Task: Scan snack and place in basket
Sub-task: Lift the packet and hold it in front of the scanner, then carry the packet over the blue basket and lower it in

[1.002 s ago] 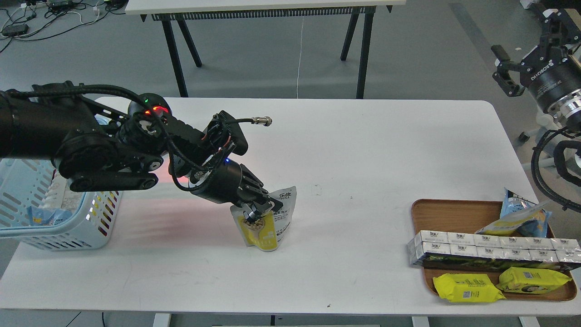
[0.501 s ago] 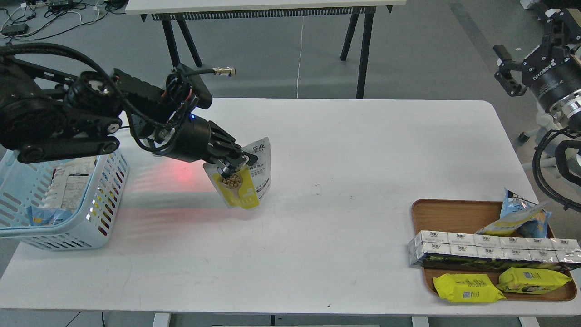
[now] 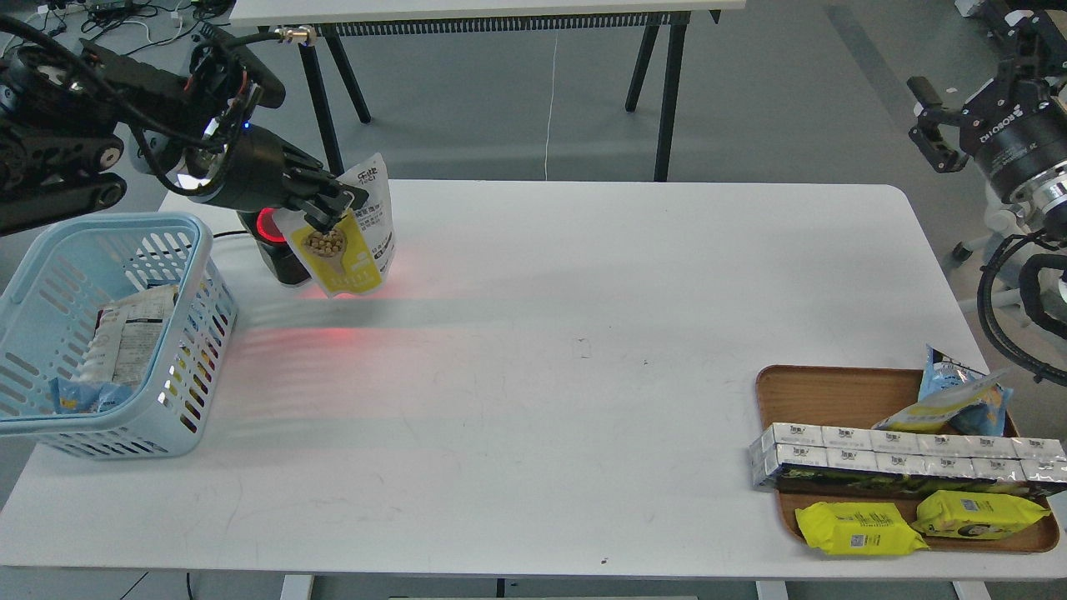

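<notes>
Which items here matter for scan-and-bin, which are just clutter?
Job:
snack pouch, held by left tool
scanner, glowing red behind it
blue basket

Clutter:
wooden tray
yellow packets
blue-and-yellow bag
white carton pack
right tool, idle

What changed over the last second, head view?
The left gripper, shut on the snack throughout, lifted it off the mid-table and carried it up and to the left; it now hangs in front of the red-lit scanner, beside the basket. Nothing was released. The right gripper shifted only slightly. The basket, the tray and its packets stayed put.
</notes>
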Controlling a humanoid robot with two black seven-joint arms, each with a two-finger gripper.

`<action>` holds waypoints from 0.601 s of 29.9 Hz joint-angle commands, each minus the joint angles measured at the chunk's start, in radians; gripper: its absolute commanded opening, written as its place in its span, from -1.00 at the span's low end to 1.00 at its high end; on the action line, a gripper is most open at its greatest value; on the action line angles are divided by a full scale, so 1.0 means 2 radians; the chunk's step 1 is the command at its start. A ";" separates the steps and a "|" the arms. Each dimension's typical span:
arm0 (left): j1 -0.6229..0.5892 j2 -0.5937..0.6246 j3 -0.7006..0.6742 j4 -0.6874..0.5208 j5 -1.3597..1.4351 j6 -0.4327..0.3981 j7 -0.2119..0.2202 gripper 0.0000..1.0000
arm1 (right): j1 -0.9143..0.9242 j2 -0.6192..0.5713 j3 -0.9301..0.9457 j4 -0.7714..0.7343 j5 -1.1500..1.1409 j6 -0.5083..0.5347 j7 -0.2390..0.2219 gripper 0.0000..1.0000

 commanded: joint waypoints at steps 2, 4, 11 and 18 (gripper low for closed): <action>0.008 0.003 -0.002 0.006 0.001 -0.001 0.000 -1.00 | 0.000 0.000 0.000 0.000 0.000 0.000 0.000 0.88; 0.006 0.007 -0.005 0.004 0.002 -0.002 0.000 -1.00 | 0.000 0.000 0.000 0.000 0.000 0.000 0.000 0.88; -0.027 0.082 -0.069 -0.004 -0.002 -0.044 0.000 -1.00 | 0.000 0.006 0.001 -0.002 -0.001 0.000 0.000 0.88; -0.081 0.183 -0.082 -0.014 -0.005 -0.063 0.000 -1.00 | 0.001 0.008 0.004 0.000 0.000 0.000 0.000 0.88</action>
